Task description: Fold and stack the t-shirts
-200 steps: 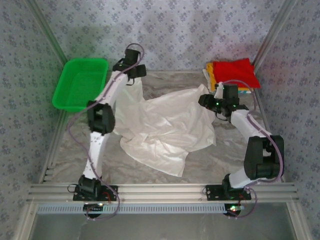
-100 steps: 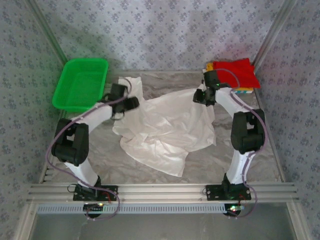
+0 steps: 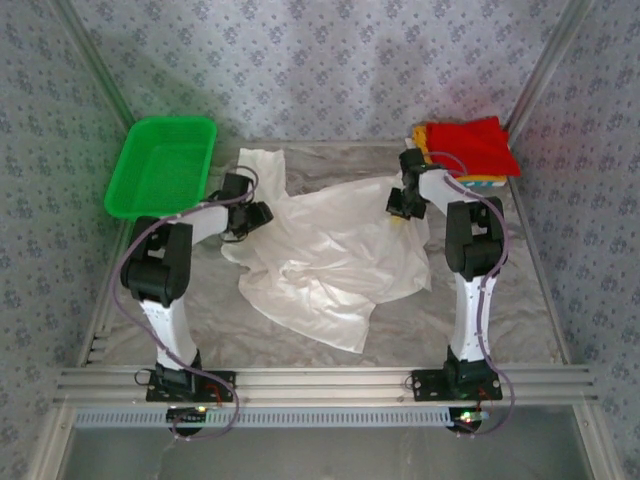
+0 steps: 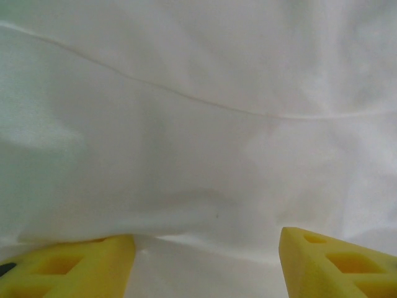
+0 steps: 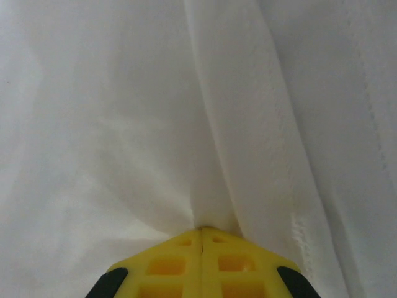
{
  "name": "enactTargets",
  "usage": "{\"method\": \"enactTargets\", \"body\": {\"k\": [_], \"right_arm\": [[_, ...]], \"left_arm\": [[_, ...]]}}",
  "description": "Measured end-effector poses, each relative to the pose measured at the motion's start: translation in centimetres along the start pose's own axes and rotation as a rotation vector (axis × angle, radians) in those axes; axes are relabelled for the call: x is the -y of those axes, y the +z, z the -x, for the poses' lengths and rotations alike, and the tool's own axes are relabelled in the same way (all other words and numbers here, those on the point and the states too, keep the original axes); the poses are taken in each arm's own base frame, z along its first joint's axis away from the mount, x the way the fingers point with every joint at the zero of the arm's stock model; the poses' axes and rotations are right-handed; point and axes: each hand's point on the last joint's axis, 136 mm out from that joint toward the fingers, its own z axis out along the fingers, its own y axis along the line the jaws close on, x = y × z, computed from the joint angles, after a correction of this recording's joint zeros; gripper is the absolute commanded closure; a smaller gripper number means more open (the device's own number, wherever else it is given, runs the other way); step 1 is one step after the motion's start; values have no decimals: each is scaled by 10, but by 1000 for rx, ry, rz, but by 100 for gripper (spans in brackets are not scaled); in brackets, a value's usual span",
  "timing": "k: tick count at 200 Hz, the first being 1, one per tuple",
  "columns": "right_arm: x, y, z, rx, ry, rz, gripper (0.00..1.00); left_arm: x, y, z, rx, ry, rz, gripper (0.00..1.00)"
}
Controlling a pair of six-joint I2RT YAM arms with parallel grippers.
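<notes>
One fold of the white t-shirt [image 3: 330, 262], at its far-right edge, is pinched in the closed right gripper [image 5: 202, 234], while the left gripper [image 4: 205, 248] hangs open, empty, over its far-left edge.

Robot lab cell: alu-profile frame [image 3: 320, 381] round table [image 3: 400, 320], patterned backdrop [image 3: 340, 60] on 3 sides.

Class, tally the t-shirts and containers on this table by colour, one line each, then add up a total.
white t-shirt: 1
red folded t-shirt: 1
yellow-orange folded t-shirt: 1, only its edge showing under the red one
teal-and-white folded t-shirt: 1, only its edge showing under the yellow-orange one
green basket: 1
Total: 5
</notes>
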Motion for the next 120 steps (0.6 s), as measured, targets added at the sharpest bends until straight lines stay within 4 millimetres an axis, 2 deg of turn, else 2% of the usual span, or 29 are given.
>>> {"method": "enactTargets", "body": {"k": [37, 51, 68, 93, 108, 120], "right_arm": [[-11, 5, 15, 44, 65, 46, 100], [-19, 10, 24, 52, 82, 71, 100], [-27, 14, 37, 72, 95, 96, 100], [-37, 15, 49, 88, 101, 129, 100], [-41, 13, 49, 89, 97, 139, 100], [-45, 7, 49, 92, 92, 154, 100]], "left_arm": [[32, 43, 79, 47, 84, -20, 33], [45, 56, 100, 59, 124, -28, 33], [58, 60, 119, 72, 169, -33, 29], [73, 41, 134, 78, 224, -44, 24], [83, 17, 140, 96, 252, -61, 24], [87, -6, 137, 101, 262, -76, 23]]}}
